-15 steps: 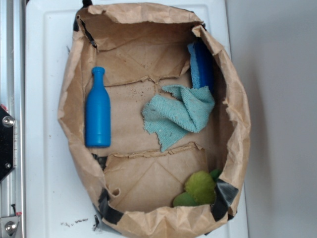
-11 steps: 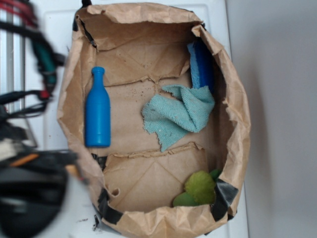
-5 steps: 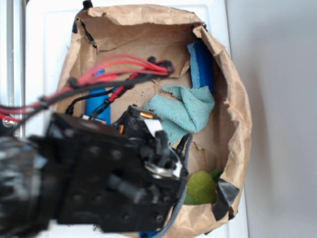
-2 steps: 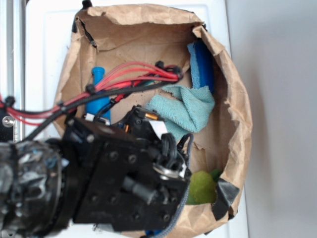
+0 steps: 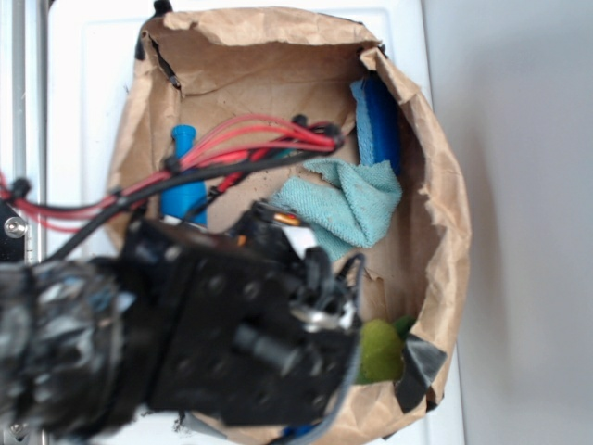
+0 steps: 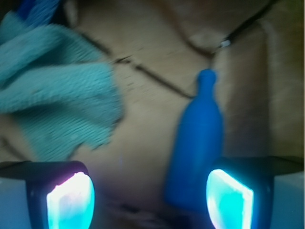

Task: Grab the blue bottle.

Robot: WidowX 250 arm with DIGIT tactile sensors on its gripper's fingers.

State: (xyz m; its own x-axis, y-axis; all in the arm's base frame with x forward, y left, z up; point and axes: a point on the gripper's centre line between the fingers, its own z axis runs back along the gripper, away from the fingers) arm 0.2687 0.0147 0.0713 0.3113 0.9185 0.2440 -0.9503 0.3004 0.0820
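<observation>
the arm has swung in over the paper bag point(image 5: 435, 185) within seconds. its gripper point(image 6: 150, 200) hangs wide, empty; the blue bottle point(image 6: 198, 143) lies lower right in the wrist view, off-centre, so realignment seems needed.

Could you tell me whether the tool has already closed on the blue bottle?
No, in the wrist view the tool is open, its fingers spread wide, and the blue bottle lies ungripped on the paper beyond them.
</observation>
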